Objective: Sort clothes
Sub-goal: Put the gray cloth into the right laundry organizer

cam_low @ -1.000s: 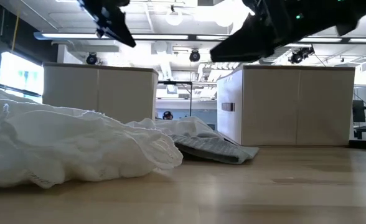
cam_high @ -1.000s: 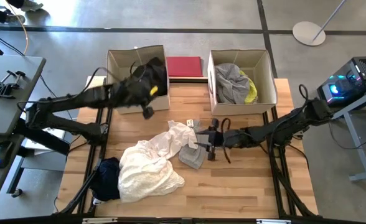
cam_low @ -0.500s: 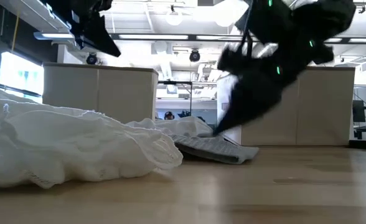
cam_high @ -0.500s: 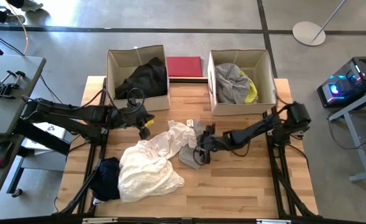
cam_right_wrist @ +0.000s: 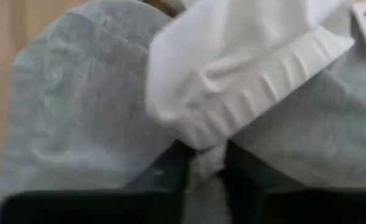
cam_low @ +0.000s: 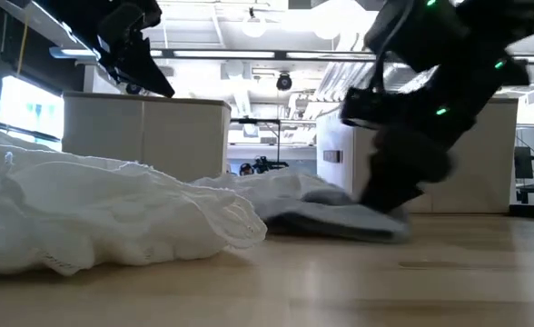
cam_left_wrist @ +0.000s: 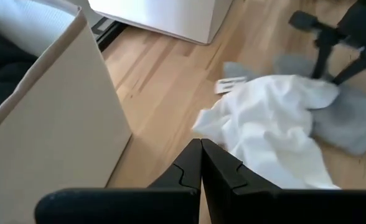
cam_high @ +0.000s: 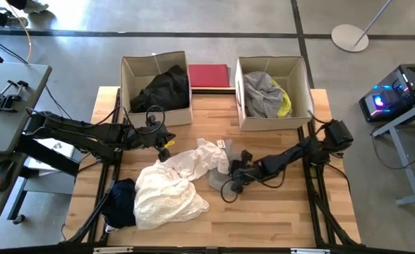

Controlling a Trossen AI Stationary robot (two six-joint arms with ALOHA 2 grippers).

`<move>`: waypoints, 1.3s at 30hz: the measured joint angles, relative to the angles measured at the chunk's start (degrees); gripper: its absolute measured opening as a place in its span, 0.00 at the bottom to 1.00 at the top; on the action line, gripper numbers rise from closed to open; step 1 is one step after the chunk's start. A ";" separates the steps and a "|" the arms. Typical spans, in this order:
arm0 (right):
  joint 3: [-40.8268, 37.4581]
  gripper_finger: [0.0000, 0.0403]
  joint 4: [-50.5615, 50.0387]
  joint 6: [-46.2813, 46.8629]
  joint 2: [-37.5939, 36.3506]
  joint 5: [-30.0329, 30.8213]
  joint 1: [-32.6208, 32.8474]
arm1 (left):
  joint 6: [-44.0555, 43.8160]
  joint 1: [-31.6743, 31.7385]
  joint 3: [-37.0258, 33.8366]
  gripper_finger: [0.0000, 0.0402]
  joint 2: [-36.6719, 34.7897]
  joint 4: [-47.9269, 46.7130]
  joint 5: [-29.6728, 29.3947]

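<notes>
A grey garment [cam_high: 216, 179] lies flat on the table's middle, its far part under a small white garment [cam_high: 209, 156]. My right gripper [cam_high: 226, 182] stands tipped down on the grey garment, closing on a ridge of its cloth [cam_right_wrist: 206, 163]. Left of it a big white garment [cam_high: 166, 189] lies heaped, with a dark navy garment [cam_high: 121, 197] beside it at the near left. My left gripper [cam_high: 164, 149] hangs shut with nothing in it, above the table just near of the left box [cam_high: 131, 70]. My right gripper has a raised fold of the grey garment [cam_right_wrist: 205, 155] between its two fingers [cam_right_wrist: 170, 171], right beside the white garment's ribbed edge [cam_right_wrist: 258, 81]. The fingers come slanting down from the table's right. The grey garment lies on the table [cam_low: 340, 222], partly under the white one.
The left box holds a black garment [cam_high: 166, 86]. The right box [cam_high: 308, 77] holds grey [cam_high: 262, 93] and yellow [cam_high: 285, 106] clothes. A flat dark-red rectangle [cam_high: 209, 74] lies between the boxes. Bare wood [cam_high: 278, 219] shows at the near right.
My right gripper has sunk, tipped steeply down and come onto the grey garment, whose near edge has shifted a little toward the table's right. My left gripper has drawn back from over the left box toward the near edge and come lower; the black garment stays in the box.
</notes>
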 joint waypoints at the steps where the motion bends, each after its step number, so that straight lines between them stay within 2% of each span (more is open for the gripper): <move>1: -0.18 0.13 -2.71 0.98 -1.64 -1.33 0.42 | 0.16 0.00 -0.01 0.00 -0.01 0.03 0.00; 3: -0.07 0.04 -10.29 2.92 -6.19 -4.67 1.02 | 0.85 0.00 -0.01 0.00 -0.01 0.20 -0.01; 5: 1.27 0.04 -19.53 4.71 -11.26 -6.09 1.30 | 1.90 0.00 -0.01 0.00 0.00 0.44 -0.04; 9: 8.56 0.07 -31.14 5.59 -22.98 -2.93 1.31 | 3.09 0.00 -0.01 0.00 0.00 0.94 -0.84; 13: 17.09 0.03 -39.80 0.24 -30.81 -0.45 1.31 | 3.09 -0.08 -0.01 0.00 0.00 0.92 -1.61; 15: 22.41 0.01 -43.63 -2.34 -34.37 7.51 1.33 | 3.37 -0.26 -0.01 0.00 0.05 0.90 -1.66; 20: 32.91 0.01 -55.37 -5.51 -37.79 34.28 -0.81 | 4.53 -1.10 -0.01 0.00 0.10 1.32 -1.70; 22: 35.41 0.01 -56.90 -9.91 -38.90 40.47 -3.69 | 4.61 -1.48 -0.01 0.00 0.11 1.66 -1.83; 24: 36.26 0.01 -56.90 -14.75 -39.74 43.35 -8.32 | 4.95 -1.85 -0.01 0.00 0.09 2.15 -2.11; 26: 36.27 0.01 -57.21 -18.26 -39.96 43.23 -14.52 | 4.98 -2.13 -0.01 0.00 0.09 2.30 -2.13; 28: 36.14 0.01 -58.43 -19.78 -39.48 40.46 -21.65 | 4.98 -2.14 -0.01 0.00 0.09 2.43 -2.14; 33: 36.18 0.00 -58.07 -25.19 -35.55 25.89 -40.20 | 4.62 -2.14 -0.01 0.00 0.09 2.78 -2.21; 39: 36.18 0.01 -55.19 -32.21 -24.16 8.63 -57.28 | 4.57 -2.14 -0.01 0.00 0.09 2.88 -2.80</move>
